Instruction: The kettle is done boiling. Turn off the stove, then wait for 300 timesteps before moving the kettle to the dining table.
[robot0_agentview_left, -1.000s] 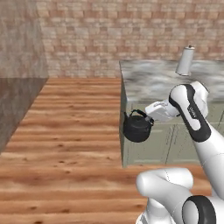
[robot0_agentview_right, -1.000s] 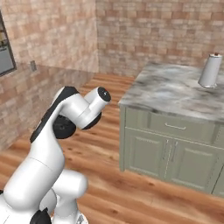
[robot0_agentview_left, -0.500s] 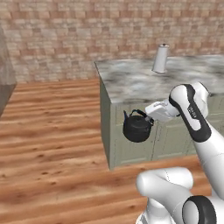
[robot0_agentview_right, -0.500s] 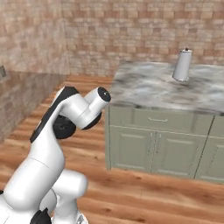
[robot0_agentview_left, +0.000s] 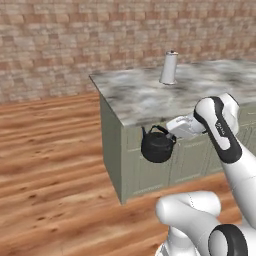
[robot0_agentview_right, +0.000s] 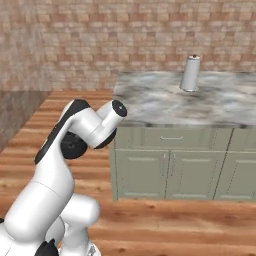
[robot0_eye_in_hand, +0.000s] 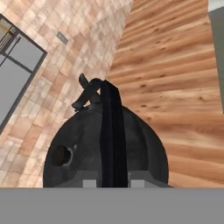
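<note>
The black kettle (robot0_agentview_left: 157, 146) hangs in the air in front of the green cabinet side, carried by its arched handle. My gripper (robot0_agentview_left: 169, 133) is shut on that handle, reaching in from the right. In the hand view the kettle (robot0_eye_in_hand: 105, 151) sits directly below the gripper (robot0_eye_in_hand: 112, 183), with the handle running up between the fingertips (robot0_eye_in_hand: 89, 183), its spout pointing away and the lid knob to the left. The stove and the dining table are out of view.
A marble kitchen counter (robot0_agentview_left: 145, 100) on green cabinets (robot0_agentview_right: 170, 170) stands just ahead, with a tall white canister (robot0_agentview_left: 169, 67) (robot0_agentview_right: 190, 73) on it. Wooden floor (robot0_agentview_left: 50, 150) stretches to the left, up to a brick wall (robot0_agentview_right: 100, 40). A dark-framed panel (robot0_eye_in_hand: 15, 70) hangs on the wall.
The whole picture has shifted: the base has turned, so the counter and canister slid left across both base views. The kettle stays in the gripper in the same pose.
</note>
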